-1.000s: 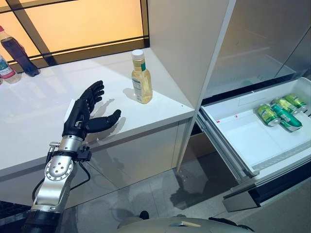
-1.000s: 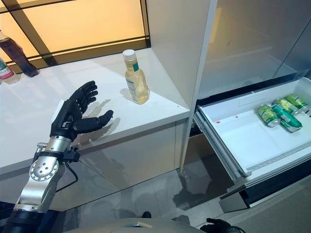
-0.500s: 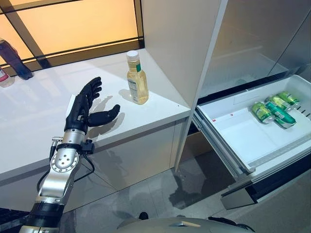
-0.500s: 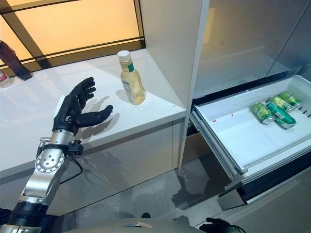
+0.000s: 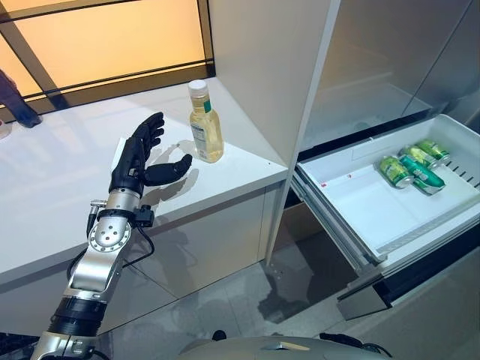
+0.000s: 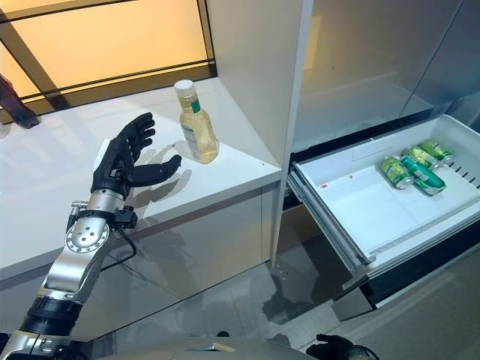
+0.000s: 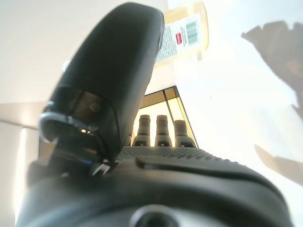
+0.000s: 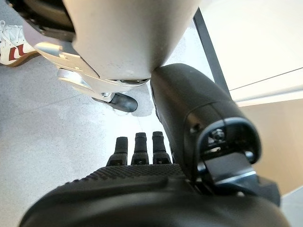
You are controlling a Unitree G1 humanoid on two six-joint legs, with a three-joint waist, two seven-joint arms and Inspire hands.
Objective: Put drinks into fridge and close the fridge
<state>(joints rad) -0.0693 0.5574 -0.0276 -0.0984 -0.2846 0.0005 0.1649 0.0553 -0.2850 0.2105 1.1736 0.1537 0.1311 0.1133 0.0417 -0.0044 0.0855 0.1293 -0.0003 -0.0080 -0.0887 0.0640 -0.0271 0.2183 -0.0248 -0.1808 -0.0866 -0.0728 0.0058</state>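
Where head views omit it: shoe.

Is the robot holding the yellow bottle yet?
No. The left hand is open beside the yellow plastic bottle with a white cap, not touching. The right hand holds nothing either.

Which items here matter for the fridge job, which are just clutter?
Job:
- bottle of yellow drink on the counter, untouched
- left hand, open beside it
- open fridge drawer
- green cans already inside

Lying about:
- dark bottle at the counter's far left
- right hand, idle and low
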